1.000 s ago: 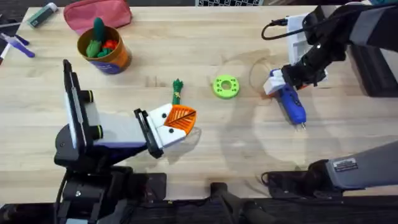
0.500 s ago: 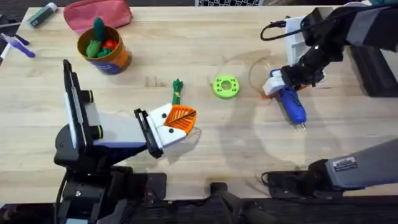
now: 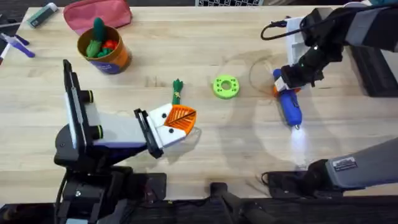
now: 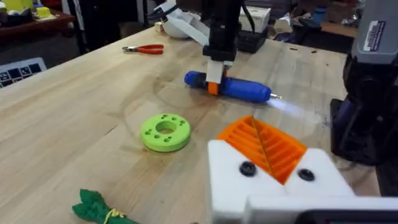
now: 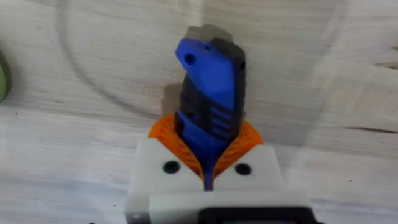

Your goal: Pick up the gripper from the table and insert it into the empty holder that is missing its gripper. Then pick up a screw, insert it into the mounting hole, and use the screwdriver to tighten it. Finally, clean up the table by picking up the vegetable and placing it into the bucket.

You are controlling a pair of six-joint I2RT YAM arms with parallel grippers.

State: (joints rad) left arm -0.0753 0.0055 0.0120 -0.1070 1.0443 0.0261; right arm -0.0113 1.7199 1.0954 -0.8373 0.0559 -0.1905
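- The surface [image 3: 205, 143] is pale wood, flat and hard, so things lying on it can slide a bit when I push them.
- My left claw [image 3: 177, 120] hovers above the surface. I cannot tell how wide it is.
- The bucket [image 3: 104, 51] stands far off at the back left. It is an open orange tub with toys already inside, so dropping something in looks easy.
- The screwdriver [image 3: 289, 102] lies flat on the surface on the right side, its thin metal bit pointing toward my bases, with a bright glow on the wood by the tip. It looks hard and stiff, with a smooth round body that could roll or slip.
- My right claw [image 3: 287, 84] is closed on the screwdriver's back end, the orange pads [image 5: 168, 134] hugging both sides. I think a hold nearer its middle would keep it from tipping.
- The green disc [image 3: 226, 86] sits near the middle, well apart from the screwdriver.
- The vegetable [image 3: 177, 91] lies just beyond my left claw. It looks soft and light, so I would pinch it at the yellow band.
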